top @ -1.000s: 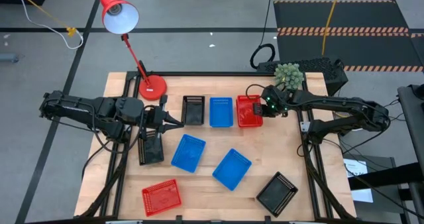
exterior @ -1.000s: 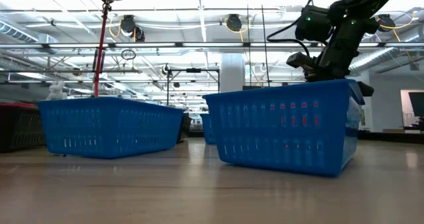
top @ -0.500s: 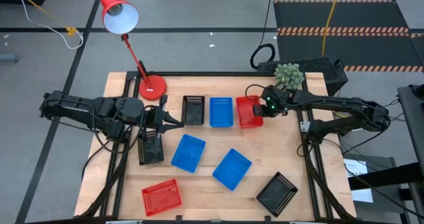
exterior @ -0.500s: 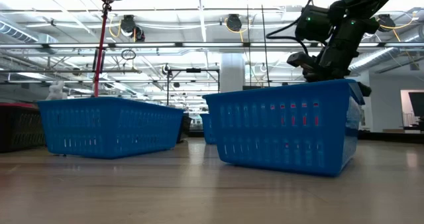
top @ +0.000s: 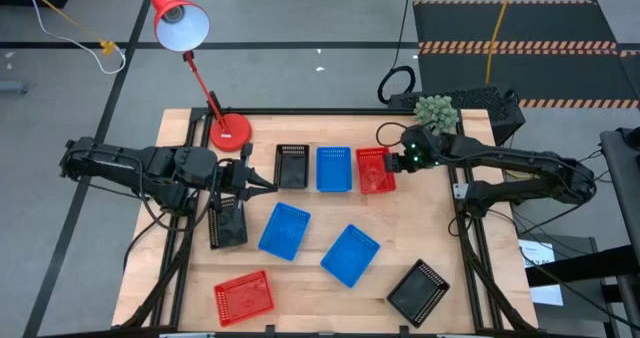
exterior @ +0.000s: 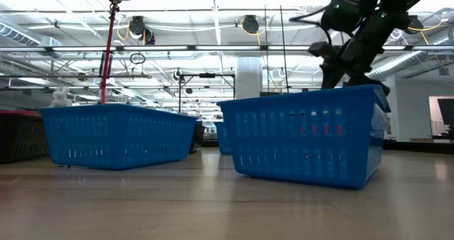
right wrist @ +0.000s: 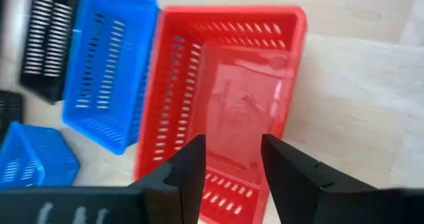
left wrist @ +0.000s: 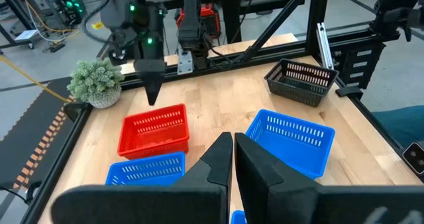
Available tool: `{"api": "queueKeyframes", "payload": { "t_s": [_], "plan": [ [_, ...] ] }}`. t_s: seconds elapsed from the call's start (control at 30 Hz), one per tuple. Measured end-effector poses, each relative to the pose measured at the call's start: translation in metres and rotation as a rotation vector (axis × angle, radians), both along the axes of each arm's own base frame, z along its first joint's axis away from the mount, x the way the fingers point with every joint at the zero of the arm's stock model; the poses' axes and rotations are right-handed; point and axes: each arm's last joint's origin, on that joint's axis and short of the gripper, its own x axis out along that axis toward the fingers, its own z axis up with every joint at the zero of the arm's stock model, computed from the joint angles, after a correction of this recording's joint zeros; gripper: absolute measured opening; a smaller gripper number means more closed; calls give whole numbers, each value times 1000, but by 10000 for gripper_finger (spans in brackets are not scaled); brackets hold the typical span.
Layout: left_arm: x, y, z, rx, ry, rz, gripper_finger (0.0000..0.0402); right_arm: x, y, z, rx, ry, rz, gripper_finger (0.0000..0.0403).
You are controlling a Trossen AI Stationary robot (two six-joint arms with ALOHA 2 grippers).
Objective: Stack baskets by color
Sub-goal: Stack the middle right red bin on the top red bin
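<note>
Red perforated plastic, the basket [top: 376, 169] lies free on the wooden worktop [top: 440, 233] just below the right gripper [right wrist: 232, 159], whose fingers stand open above it, so a red placing step looks finished beside the blue basket [top: 334, 168] and black basket [top: 291, 166]; each appears empty. The left gripper [left wrist: 233, 159], fingers closed on nothing visible, hangs by another black basket [top: 228, 221]. Next, I judge, comes fetching the lone red basket [top: 243, 297], well apart from either gripper's fingers.

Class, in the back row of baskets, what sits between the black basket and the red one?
A blue basket, between the black basket and red basket; the high view shows it.
</note>
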Motion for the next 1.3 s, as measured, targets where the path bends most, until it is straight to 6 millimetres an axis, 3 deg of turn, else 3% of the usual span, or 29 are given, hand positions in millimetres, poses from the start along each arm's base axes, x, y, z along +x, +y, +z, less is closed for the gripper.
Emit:
{"api": "queueKeyframes", "payload": {
  "t_s": [0.2, 0.37, 0.53, 0.67, 0.87, 1.1, 1.3],
  "plan": [
    [0, 0, 0, 9, -1, -2, 21, -3, 11, 13, -121, -46, 164, 143],
    [0, 0, 0, 32, -2, -7, 21, 10, 33, 20, -268, -136, 391, 138],
    [4, 1, -2, 51, 2, 44, 21, 21, 54, -1, -463, -189, 680, 124],
    [12, 2, -7, 73, 19, 76, 21, 23, 65, -16, -527, -211, 795, 113],
    [30, 5, -18, 109, 56, 91, 21, 27, 80, -22, -646, -145, 880, 81],
    [43, 12, -26, 148, 73, 111, 21, 33, 90, -35, -750, -40, 957, 8],
    [44, 18, -26, 146, 79, 135, 21, 48, 90, -42, -780, -6, 956, 4]
  ]
}}
